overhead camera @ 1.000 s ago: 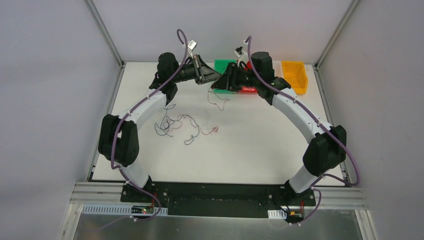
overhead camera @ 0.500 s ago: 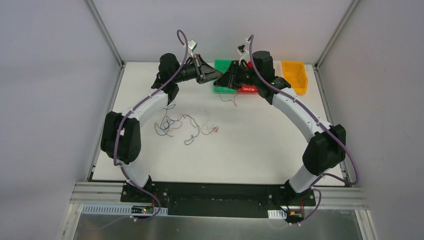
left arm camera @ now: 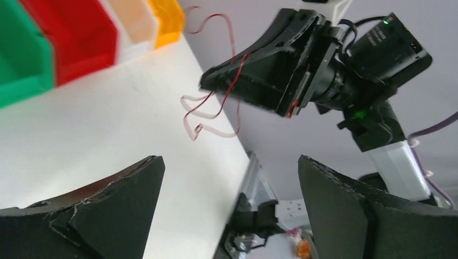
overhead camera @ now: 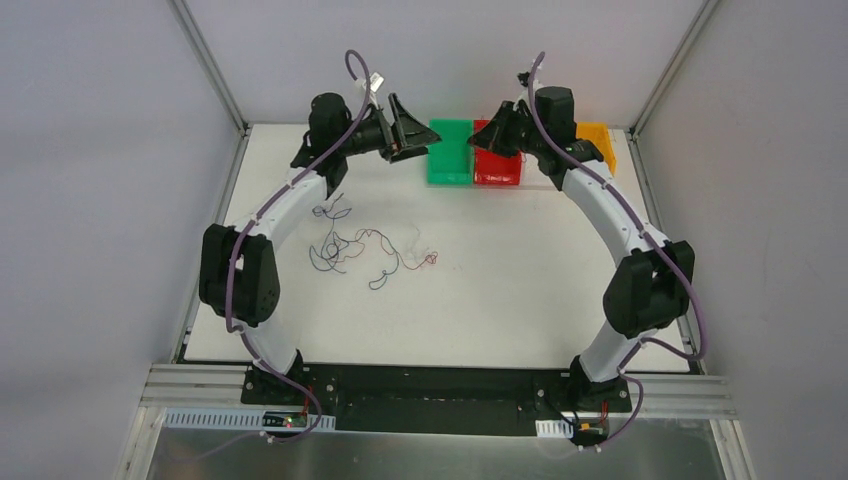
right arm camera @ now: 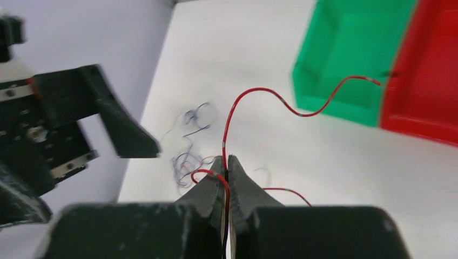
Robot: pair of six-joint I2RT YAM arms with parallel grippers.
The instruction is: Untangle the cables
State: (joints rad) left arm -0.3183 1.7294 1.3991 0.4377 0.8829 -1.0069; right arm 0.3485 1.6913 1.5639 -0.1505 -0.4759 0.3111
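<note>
My right gripper (right arm camera: 227, 161) is shut on a thin red cable (right arm camera: 254, 90) that arcs up out of the jaws and off to the right. From the left wrist view the same red cable (left arm camera: 216, 102) dangles in loops under the right gripper (left arm camera: 208, 83). My left gripper (left arm camera: 229, 162) is open with nothing between its fingers. Overhead, the left gripper (overhead camera: 412, 128) and the right gripper (overhead camera: 497, 128) hang apart above the table's back edge. The other cables (overhead camera: 345, 245), dark blue, red and whitish, lie loosely tangled on the white table; this tangle (right arm camera: 189, 156) also shows below the right jaws.
A green bin (overhead camera: 450, 152), a red bin (overhead camera: 497, 162) and an orange bin (overhead camera: 597, 140) stand in a row at the back edge. A small dark blue loop (overhead camera: 330, 210) lies apart beside the left arm. Grey walls and metal frame posts enclose the table.
The two grippers, close together over the green bin before, have pulled apart. The left gripper opened and let go. The right gripper closed on the red cable and swung right.
</note>
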